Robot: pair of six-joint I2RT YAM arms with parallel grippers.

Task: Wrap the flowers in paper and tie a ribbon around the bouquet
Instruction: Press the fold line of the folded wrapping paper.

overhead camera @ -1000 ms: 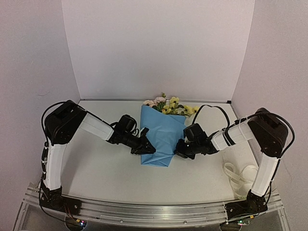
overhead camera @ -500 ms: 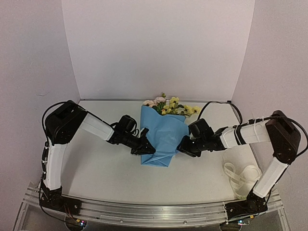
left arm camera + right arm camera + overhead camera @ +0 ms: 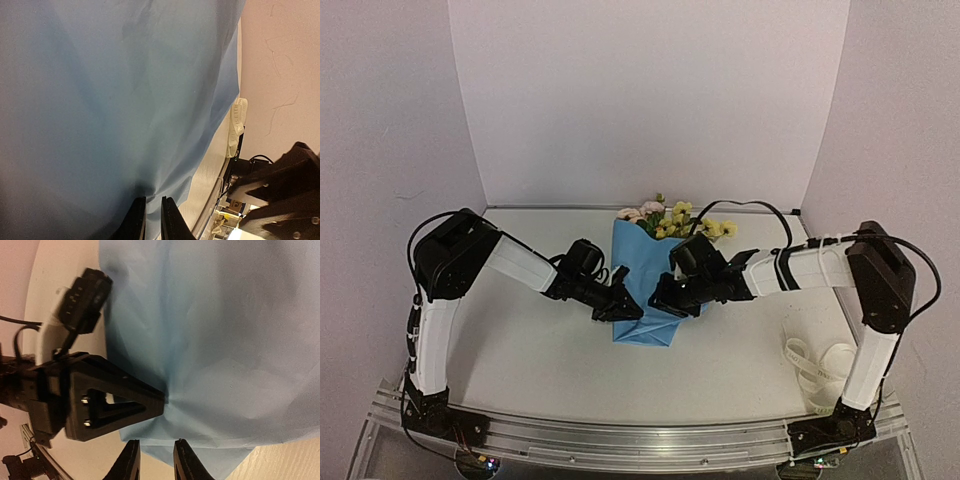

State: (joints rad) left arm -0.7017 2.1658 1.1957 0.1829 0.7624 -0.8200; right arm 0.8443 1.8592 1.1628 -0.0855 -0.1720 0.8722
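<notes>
Fingers [image 3: 135, 222] of your left gripper [image 3: 626, 306] sit almost together, with only a thin slit between them. They are pinched on the left edge of the blue paper [image 3: 655, 275], and your left wrist camera shows creases in the sheet running into that pinch point. From above, your left arm reaches in from the left side of the table [image 3: 520, 350], its gripper low against the paper.

At the centre, the blue paper lies folded into a cone. Its narrow end points toward the arm bases and its wide rim faces the back wall. The flowers [image 3: 670, 215], pale pink and yellow blossoms with dark green leaves, show just above that far rim.

Just to the right, your right gripper [image 3: 658, 298] is over the lower middle of the cone, close to the left gripper's tip. In your right wrist camera its fingers [image 3: 131, 462] stand clearly apart. The paper's near edge and bare table show in the gap, and nothing is gripped between them. The same view shows the left gripper [image 3: 115, 405] clamped on the paper's edge.

Farthest right, the cream ribbon [image 3: 820, 370] lies in loose loops on the table beside your right arm's base, well apart from the paper.
</notes>
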